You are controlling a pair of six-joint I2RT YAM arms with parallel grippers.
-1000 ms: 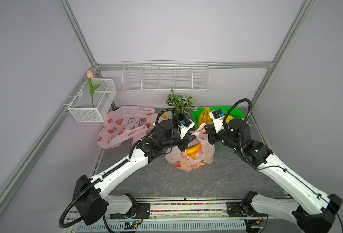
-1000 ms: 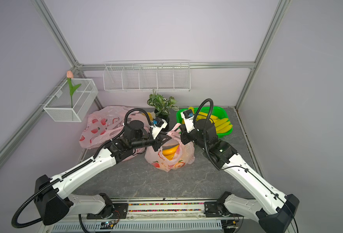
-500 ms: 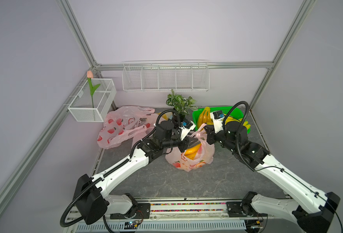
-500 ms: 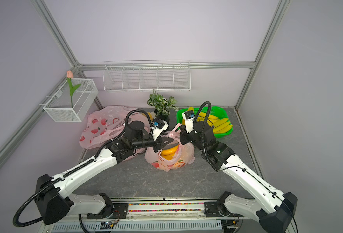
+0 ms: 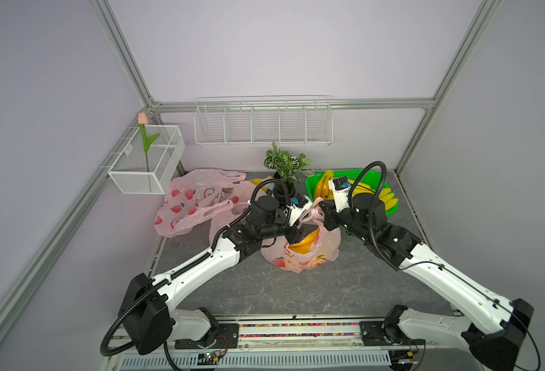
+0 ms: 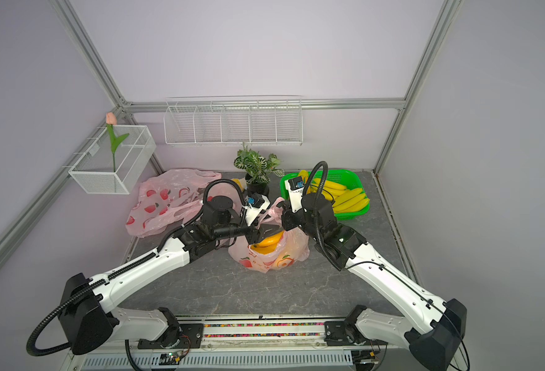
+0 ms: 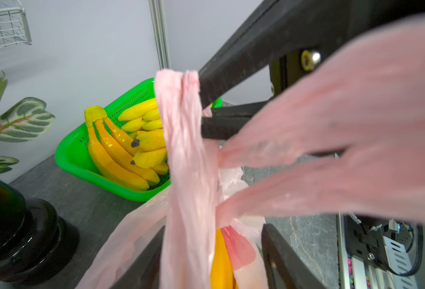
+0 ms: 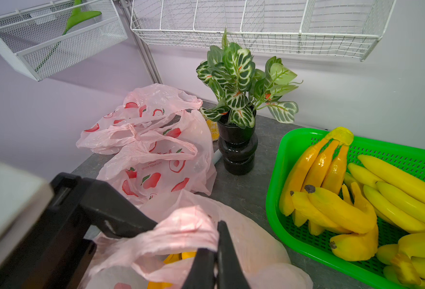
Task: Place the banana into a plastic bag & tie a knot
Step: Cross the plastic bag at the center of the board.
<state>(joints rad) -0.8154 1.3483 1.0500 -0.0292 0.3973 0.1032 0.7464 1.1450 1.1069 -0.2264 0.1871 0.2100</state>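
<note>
Left gripper (image 6: 269, 232), nearly shut a second ago, now stands open around a bag (image 6: 274, 257) handle (image 7: 186, 150) near the plant (image 6: 256, 162), while the right gripper (image 8: 215, 246) pinches that handle tight. With the banana (image 6: 266, 242) inside the bag, the knot appears unfinished.

Both arms reach from the near rail toward the middle, tips close together. The left arm (image 5: 200, 266) stretches low and nearly level, and the left gripper (image 6: 272, 233) points right, jaws standing apart. The right arm (image 5: 441, 276) angles in from the right, wrist bent leftward. The right gripper (image 5: 320, 207) is pinched tight on a bag handle (image 8: 181, 232).
</note>
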